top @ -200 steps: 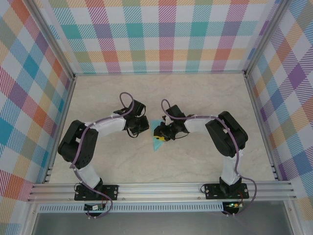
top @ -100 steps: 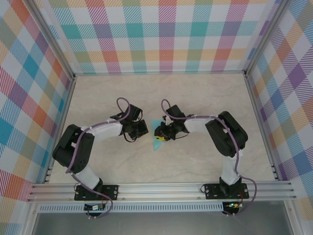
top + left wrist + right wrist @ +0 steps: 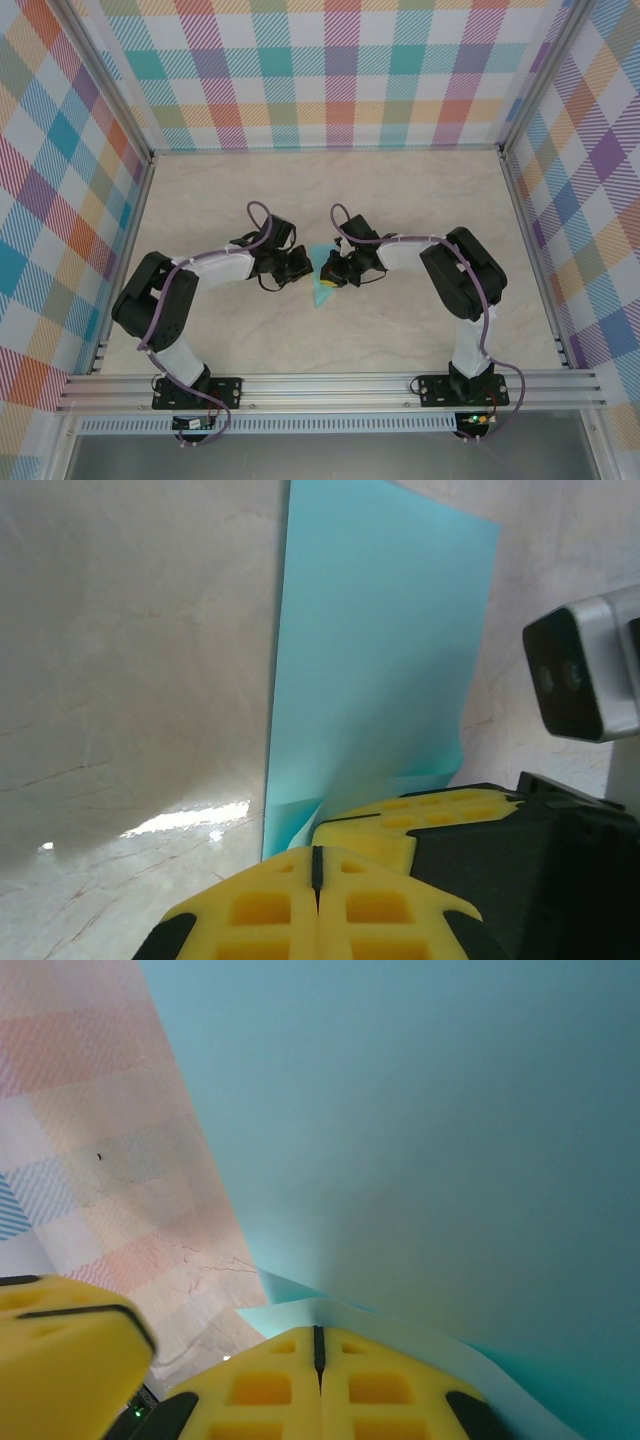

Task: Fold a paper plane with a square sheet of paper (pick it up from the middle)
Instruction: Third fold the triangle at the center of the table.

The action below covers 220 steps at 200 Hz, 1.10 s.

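The turquoise sheet of paper (image 3: 322, 290) is folded into a narrow dart shape, its point toward the arms, and sits mid-table between both grippers. My right gripper (image 3: 331, 272) is shut on its right side. In the right wrist view the paper (image 3: 430, 1110) rises close in front and its pale edge runs into the closed tips of the right gripper (image 3: 319, 1338). My left gripper (image 3: 303, 265) is shut, its tips against the paper's left edge. In the left wrist view the left gripper (image 3: 316, 865) has nothing visible between its fingers, and the paper (image 3: 380, 660) stretches away beyond them.
The marble-look table (image 3: 420, 200) is boxed in by plaid walls (image 3: 340, 70) at the back and sides. An aluminium rail (image 3: 330, 385) runs along the near edge by the arm bases. The two grippers sit almost touching each other.
The right gripper has closed onto the paper. The left arm has swung right, bringing its shut gripper up to the paper's left edge. The paper has barely shifted.
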Tool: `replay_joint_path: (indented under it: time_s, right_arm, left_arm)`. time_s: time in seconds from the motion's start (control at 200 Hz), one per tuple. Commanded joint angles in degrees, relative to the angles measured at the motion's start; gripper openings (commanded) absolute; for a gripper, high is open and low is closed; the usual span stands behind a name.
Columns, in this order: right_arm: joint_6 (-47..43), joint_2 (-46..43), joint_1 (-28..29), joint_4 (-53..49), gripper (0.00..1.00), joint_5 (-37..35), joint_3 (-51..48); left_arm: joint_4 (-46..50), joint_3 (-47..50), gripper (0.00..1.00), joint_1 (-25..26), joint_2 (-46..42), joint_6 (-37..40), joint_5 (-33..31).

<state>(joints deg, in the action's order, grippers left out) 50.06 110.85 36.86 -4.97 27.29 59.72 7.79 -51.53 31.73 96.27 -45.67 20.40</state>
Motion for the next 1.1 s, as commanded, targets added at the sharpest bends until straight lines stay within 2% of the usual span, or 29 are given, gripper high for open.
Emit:
replay_joint_path:
  time_s: [0.0, 0.445, 0.83, 1.095]
  right_arm:
    - [-0.9, 1.5, 0.2, -3.4, 0.00, -2.1, -1.2]
    - [-0.7, 1.6, 0.2, -3.2, 0.00, -2.0, -1.4]
    - [-2.7, -1.7, 0.1, -2.6, 0.00, -1.1, -1.1]
    - [-4.8, -2.9, 0.1, -2.6, 0.00, -0.4, -2.0]
  left_arm:
    - [-0.5, -0.9, 0.00, 1.1, 1.7, -0.3, 1.3]
    - [-0.1, -2.3, 0.00, 2.3, 4.7, 0.1, 1.1]
    - [7.6, -2.4, 0.00, 3.1, 6.5, 2.2, -5.3]
    - [11.6, -2.9, 0.00, 3.8, 7.7, 2.9, -7.4]
